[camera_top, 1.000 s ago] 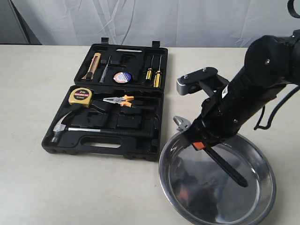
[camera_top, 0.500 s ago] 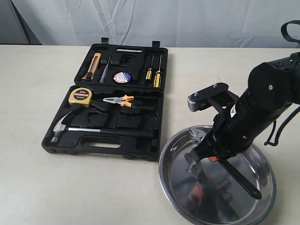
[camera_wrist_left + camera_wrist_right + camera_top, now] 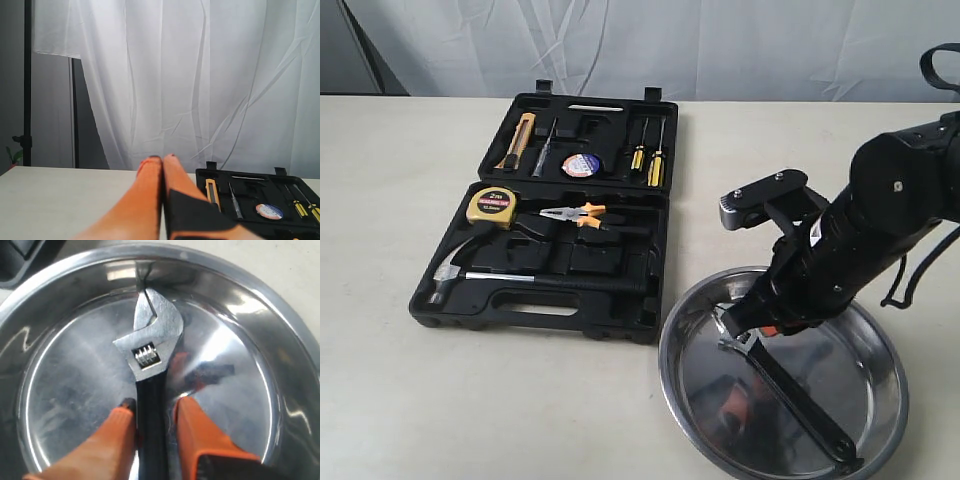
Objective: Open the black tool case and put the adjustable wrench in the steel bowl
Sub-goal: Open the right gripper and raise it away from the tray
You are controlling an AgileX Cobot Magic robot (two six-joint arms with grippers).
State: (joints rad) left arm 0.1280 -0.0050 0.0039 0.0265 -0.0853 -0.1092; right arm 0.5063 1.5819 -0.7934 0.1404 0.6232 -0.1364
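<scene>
Black tool case lies open, centre left. Left hand is pinched closed, empty. Lower right, the adjustable wrench rests in the steel bowl, with the right hand parted astride its handle. Placing seems done; next, lift straight clear.
</scene>
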